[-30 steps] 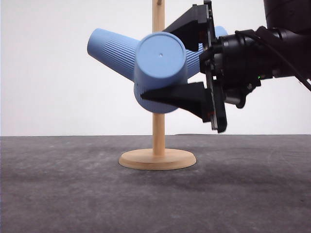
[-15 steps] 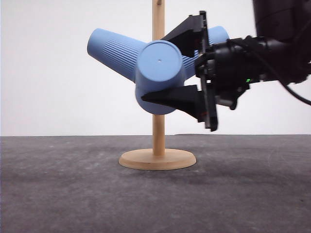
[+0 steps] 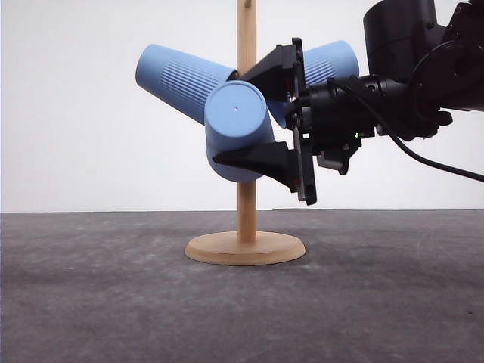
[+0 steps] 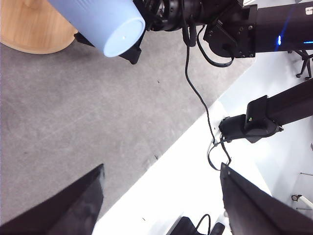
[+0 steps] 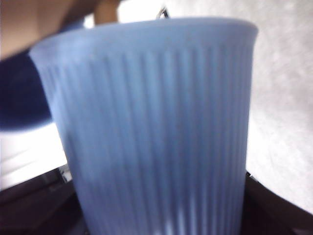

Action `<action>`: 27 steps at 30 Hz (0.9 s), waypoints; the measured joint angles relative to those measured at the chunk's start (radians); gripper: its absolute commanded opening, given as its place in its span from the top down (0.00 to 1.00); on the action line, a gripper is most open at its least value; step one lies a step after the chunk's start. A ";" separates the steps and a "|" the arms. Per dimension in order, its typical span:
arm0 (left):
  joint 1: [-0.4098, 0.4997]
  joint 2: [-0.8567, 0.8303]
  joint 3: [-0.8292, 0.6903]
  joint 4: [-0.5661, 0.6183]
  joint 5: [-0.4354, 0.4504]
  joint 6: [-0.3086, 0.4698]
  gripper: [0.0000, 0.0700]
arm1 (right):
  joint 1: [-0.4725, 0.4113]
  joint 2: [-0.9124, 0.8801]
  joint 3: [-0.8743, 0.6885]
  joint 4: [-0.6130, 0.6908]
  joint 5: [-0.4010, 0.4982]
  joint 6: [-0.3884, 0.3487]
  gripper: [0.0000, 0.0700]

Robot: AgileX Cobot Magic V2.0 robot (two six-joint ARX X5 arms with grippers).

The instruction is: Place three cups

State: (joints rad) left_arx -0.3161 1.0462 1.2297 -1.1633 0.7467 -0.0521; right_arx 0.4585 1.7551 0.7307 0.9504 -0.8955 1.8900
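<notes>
A ribbed blue cup [image 3: 181, 79] hangs tilted off the left of the wooden stand [image 3: 246, 151]. In front of the post, the right gripper [image 3: 253, 113] is clamped on a second cup [image 3: 234, 128], flat bottom facing us. A third cup [image 3: 327, 60] angles up-right behind. The left gripper [image 4: 161, 205] has its fingers spread apart over the grey tabletop [image 3: 113, 302].

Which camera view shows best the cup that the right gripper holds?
The front view: the held cup shows whole, flat bottom toward the camera, between the fingers of the right gripper, in front of the wooden stand. The right wrist view shows its ribbed side, blurred. The left wrist view shows its bottom end.
</notes>
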 measured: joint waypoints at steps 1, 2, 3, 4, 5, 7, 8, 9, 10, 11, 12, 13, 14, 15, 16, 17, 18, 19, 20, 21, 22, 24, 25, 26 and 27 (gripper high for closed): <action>0.000 0.000 0.000 0.000 0.000 0.000 0.36 | -0.004 0.001 0.000 0.000 0.000 0.000 0.30; 0.000 0.000 0.000 0.000 0.000 0.000 0.36 | -0.008 0.001 0.000 0.000 0.001 0.000 0.30; 0.000 0.000 0.000 0.000 0.000 0.000 0.36 | -0.010 0.001 0.000 -0.001 0.000 0.000 0.29; 0.000 0.000 0.000 0.000 0.000 0.000 0.36 | -0.011 0.001 0.000 -0.001 0.001 0.000 0.29; 0.000 0.000 0.000 0.000 0.000 0.000 0.36 | -0.011 0.001 0.000 -0.001 0.001 0.000 0.29; 0.000 0.000 0.000 0.000 0.000 0.000 0.36 | -0.011 0.001 0.000 0.000 0.002 0.000 0.23; 0.000 0.000 0.000 0.000 0.000 0.000 0.36 | -0.011 0.001 0.000 0.001 0.002 0.000 0.17; 0.000 0.000 0.000 0.000 0.000 0.000 0.36 | -0.011 0.001 0.000 0.001 0.002 0.000 0.11; 0.000 0.000 0.000 0.000 0.000 0.000 0.36 | -0.011 0.001 0.000 0.001 0.002 0.000 0.08; 0.000 0.000 0.000 0.000 0.000 0.000 0.36 | -0.011 0.001 0.000 0.001 0.002 0.000 0.08; 0.000 0.000 0.000 0.000 0.000 0.000 0.36 | -0.011 0.001 0.000 0.001 0.002 0.000 0.08; 0.000 0.000 0.000 0.000 0.000 0.000 0.36 | -0.011 0.001 0.000 0.002 0.001 0.000 0.08; 0.000 0.000 0.000 0.000 0.000 0.000 0.36 | -0.011 0.001 0.000 0.004 -0.001 0.000 0.08; 0.000 0.000 0.000 0.000 0.000 0.000 0.36 | -0.011 0.001 0.000 0.007 -0.007 0.000 0.08; 0.000 0.000 0.000 0.000 0.000 0.000 0.37 | -0.011 0.001 0.000 0.011 -0.017 0.000 0.08; 0.000 0.000 0.000 0.001 0.000 0.000 0.37 | -0.011 0.001 0.000 0.017 -0.026 0.000 0.08; 0.000 0.000 0.000 0.001 0.000 0.000 0.37 | -0.011 0.001 0.000 0.025 -0.034 0.000 0.08; 0.000 0.000 0.000 0.001 0.000 0.000 0.37 | -0.011 0.001 0.000 0.031 -0.041 0.000 0.08; 0.000 0.000 0.000 0.001 0.000 0.000 0.37 | -0.011 0.001 0.000 0.034 -0.045 0.000 0.08; 0.000 0.000 0.000 0.002 0.000 0.000 0.37 | -0.011 0.001 0.000 0.035 -0.046 0.000 0.08; 0.000 0.000 0.000 0.002 0.000 0.000 0.37 | -0.011 0.001 0.000 0.034 -0.046 0.000 0.08; 0.000 0.000 0.000 0.002 0.000 0.000 0.37 | -0.011 0.001 0.000 0.035 -0.048 0.000 0.08; 0.000 0.000 0.000 0.002 0.000 0.000 0.37 | -0.011 0.001 0.000 0.034 -0.048 0.000 0.08; 0.000 0.000 0.000 0.002 0.000 0.000 0.37 | -0.011 0.001 -0.001 0.035 -0.047 0.000 0.08; 0.000 0.000 0.000 0.002 0.000 0.000 0.37 | -0.011 -0.002 -0.006 0.035 -0.047 0.000 0.08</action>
State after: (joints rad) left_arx -0.3161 1.0462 1.2297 -1.1610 0.7467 -0.0521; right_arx 0.4480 1.7528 0.7251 0.9852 -0.9425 1.8904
